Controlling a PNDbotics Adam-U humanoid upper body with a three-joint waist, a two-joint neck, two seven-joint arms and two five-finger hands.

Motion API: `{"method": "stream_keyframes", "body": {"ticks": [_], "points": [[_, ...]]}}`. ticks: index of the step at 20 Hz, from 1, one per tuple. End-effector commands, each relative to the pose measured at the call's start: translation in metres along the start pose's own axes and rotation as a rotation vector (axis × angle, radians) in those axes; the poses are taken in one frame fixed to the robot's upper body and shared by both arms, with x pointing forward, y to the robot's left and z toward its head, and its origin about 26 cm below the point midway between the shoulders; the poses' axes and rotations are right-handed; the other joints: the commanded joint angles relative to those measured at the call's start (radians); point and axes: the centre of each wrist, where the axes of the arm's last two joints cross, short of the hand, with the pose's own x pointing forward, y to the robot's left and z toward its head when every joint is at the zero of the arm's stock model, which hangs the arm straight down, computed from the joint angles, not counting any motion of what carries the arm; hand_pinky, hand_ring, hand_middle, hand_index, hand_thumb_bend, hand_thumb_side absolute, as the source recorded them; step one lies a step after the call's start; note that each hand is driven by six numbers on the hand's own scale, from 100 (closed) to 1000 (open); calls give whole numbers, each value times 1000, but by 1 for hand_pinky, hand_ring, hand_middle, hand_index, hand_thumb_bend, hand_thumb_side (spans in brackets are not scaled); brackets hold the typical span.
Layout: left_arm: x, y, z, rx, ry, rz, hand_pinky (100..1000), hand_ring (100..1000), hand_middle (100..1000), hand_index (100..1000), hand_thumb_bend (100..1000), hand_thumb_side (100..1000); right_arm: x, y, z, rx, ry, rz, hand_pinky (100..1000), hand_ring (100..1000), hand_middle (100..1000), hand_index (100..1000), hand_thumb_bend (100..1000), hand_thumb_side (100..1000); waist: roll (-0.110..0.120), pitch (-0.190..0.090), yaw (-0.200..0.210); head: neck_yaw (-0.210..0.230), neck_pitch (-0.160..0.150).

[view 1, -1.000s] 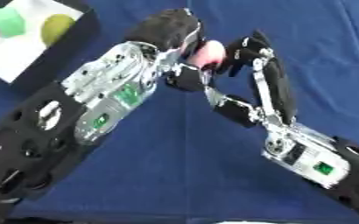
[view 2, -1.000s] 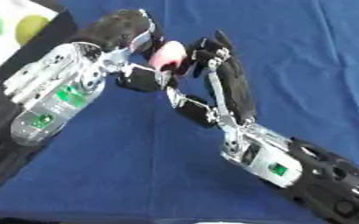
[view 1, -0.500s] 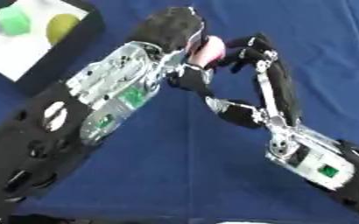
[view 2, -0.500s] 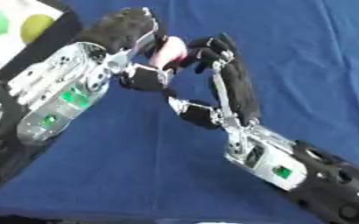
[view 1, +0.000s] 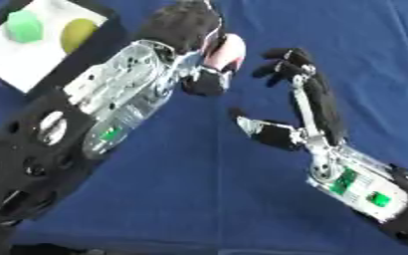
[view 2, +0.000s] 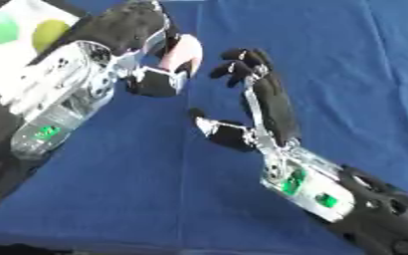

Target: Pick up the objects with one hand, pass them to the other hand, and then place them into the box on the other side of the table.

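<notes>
Above the blue worktop (view 1: 199, 199), the left hand (view 1: 186, 30) curls round a pink object (view 1: 228, 50); the right hand (view 1: 299, 84) stands just beside it, fingers relaxed, holding nothing. Best practice now: carry it level to the box (view 1: 33, 64) at upper left, releasing low inside.

Pink object (view 1: 228, 49), green piece (view 1: 23, 26), olive ball (view 1: 78, 32), blue table (view 1: 199, 189)

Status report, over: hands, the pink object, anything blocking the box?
Left hand shut on pink object. Right hand open, apart from it. Box holds green and yellow items; path looks clear.
</notes>
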Motion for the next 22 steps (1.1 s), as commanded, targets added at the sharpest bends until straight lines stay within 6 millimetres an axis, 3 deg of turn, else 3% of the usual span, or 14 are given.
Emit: {"method": "stream_keyframes", "body": {"ticks": [1,6,12,22], "points": [[-11,19,3,50,28,-25,713,565,382,441,100,300,1,-8,-4,-209,117,147,1000,536,749,615,607,151,0,-29,1,0,1],[-31,36,11,73,76,-44,726,570,388,447,100,302,-1,-9,-2,-206,127,165,1000,537,749,614,614,155,4,-33,3,-2,6],[-71,56,28,87,182,-48,756,573,390,450,100,297,-9,-13,2,-204,156,207,1000,540,749,617,629,155,5,-36,5,5,1],[-126,72,58,103,362,2,754,564,381,442,100,280,-16,-19,1,-228,167,235,1000,539,747,614,632,151,-6,-28,-5,60,-25]]}}
